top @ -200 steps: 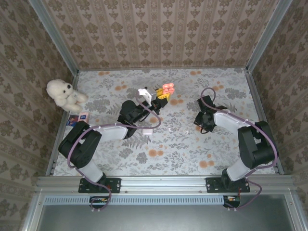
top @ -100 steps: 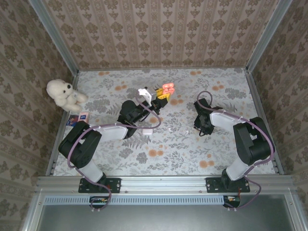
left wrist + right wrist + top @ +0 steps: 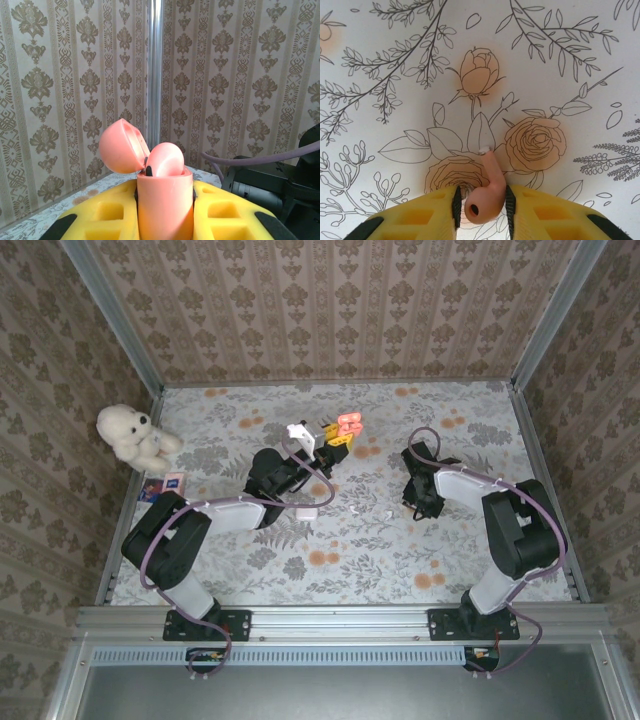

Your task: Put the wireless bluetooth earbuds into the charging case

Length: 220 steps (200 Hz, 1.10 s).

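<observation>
My left gripper (image 3: 165,202) is shut on an orange-pink charging case (image 3: 165,215) and holds it upright with its lid (image 3: 120,147) flipped open. One orange-pink bud (image 3: 166,159) sits in the case's mouth. From above, the case (image 3: 349,422) is raised at the back centre of the table. My right gripper (image 3: 481,200) is closing on a second orange-pink earbud (image 3: 487,197), its stem lying along the flowered cloth. In the top view the right gripper (image 3: 419,502) points down at mid-right. Two tiny white buds (image 3: 352,510) (image 3: 386,513) lie on the cloth between the arms.
A white rounded case (image 3: 310,510) lies beside the left forearm. A white teddy bear (image 3: 132,435) and small cards (image 3: 165,485) sit at the far left. Patterned walls with metal rails (image 3: 535,470) enclose the table.
My right jaws have closed in on the orange-pink earbud, and the right forearm has swung slightly to the left. The left arm and its case have not moved.
</observation>
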Available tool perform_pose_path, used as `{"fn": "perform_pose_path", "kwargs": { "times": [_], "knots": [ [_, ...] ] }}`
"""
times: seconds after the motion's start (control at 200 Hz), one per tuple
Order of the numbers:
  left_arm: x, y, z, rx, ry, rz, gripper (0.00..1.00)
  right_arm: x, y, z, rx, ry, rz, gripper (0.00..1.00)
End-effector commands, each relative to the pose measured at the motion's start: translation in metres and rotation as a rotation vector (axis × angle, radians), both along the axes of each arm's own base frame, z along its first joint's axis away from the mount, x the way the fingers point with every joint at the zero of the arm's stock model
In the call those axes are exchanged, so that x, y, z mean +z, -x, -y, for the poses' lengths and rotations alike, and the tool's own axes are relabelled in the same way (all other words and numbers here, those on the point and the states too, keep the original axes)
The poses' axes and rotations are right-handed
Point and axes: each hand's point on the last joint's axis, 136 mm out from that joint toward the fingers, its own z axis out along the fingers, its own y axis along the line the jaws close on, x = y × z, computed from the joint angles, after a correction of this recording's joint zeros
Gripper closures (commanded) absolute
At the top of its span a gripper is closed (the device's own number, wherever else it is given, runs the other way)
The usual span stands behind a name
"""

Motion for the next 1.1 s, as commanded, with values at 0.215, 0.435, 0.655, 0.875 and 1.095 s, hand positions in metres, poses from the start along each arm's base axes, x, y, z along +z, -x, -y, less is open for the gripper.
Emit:
{"fn": "perform_pose_path", "kwargs": {
  "times": [0.215,0.435,0.655,0.875,1.095],
  "knots": [
    [0.018,0.005,-0.003,-0.008,0.049,0.039,1.00,0.009,-0.011,-0.002,-0.005,-0.023,0.068,0.77],
    [0.017,0.004,-0.005,-0.007,0.049,0.034,1.00,0.045,-0.041,-0.034,0.010,-0.235,0.298,0.77],
    [0.015,0.004,-0.003,-0.011,0.048,0.026,1.00,0.054,-0.081,-0.073,-0.004,-0.455,0.414,0.77],
    [0.012,0.003,-0.003,-0.011,0.047,0.015,1.00,0.039,-0.120,-0.097,-0.063,-0.597,0.509,0.77],
    [0.012,0.002,-0.002,-0.011,0.047,0.013,1.00,0.022,-0.132,-0.106,-0.115,-0.640,0.517,0.77]
  ]
}}
